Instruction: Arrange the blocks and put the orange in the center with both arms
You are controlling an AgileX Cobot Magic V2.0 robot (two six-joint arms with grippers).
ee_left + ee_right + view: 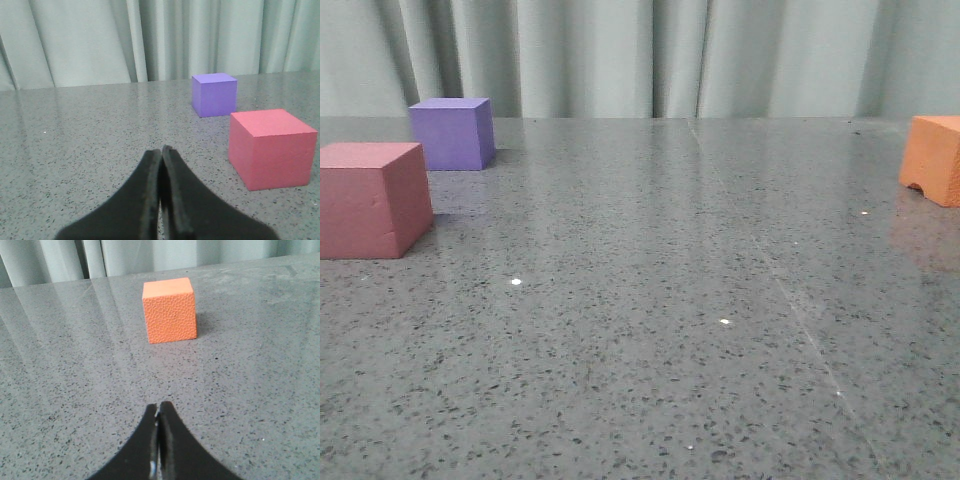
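The dark pink-red cube (372, 198) sits at the table's left edge in the front view, with the purple cube (452, 133) just behind it. At the far right edge stands the orange cube (933, 158), its arched notch facing the camera. Neither arm shows in the front view. My left gripper (161, 150) is shut and empty, short of the pink-red cube (271, 148) and the purple cube (215, 94). My right gripper (158, 405) is shut and empty too, pointing at the orange cube (169, 316), which stands well ahead of it.
The grey speckled tabletop (650, 300) stretches bare between the left pair of cubes and the orange one, with a faint seam running diagonally. A pale curtain (650, 55) hangs behind the table's far edge.
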